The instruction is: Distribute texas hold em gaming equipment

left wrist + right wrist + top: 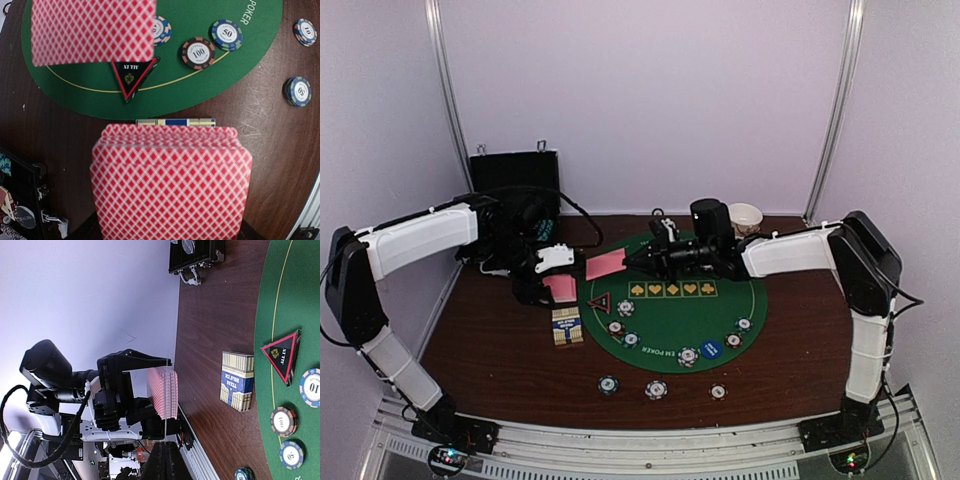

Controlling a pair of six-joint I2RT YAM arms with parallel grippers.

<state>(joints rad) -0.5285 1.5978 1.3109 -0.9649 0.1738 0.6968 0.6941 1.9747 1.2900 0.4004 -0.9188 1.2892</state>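
Pink-backed deck [170, 185] fills the left wrist view, clamped in the left gripper [165, 392] above the table [490, 340] beside the mat [670, 325]. Right gripper [632, 262], closed, seemingly pinches a single card [605, 265] over the mat's edge near the triangular marker [599, 302].

black chip [198, 52] — 100, green mat [190, 90] — POKER

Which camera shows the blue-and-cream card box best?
Right wrist view: the card box lies whole, its label facing the camera. Left wrist shows only its edge beyond the held deck; the top view shows it small.
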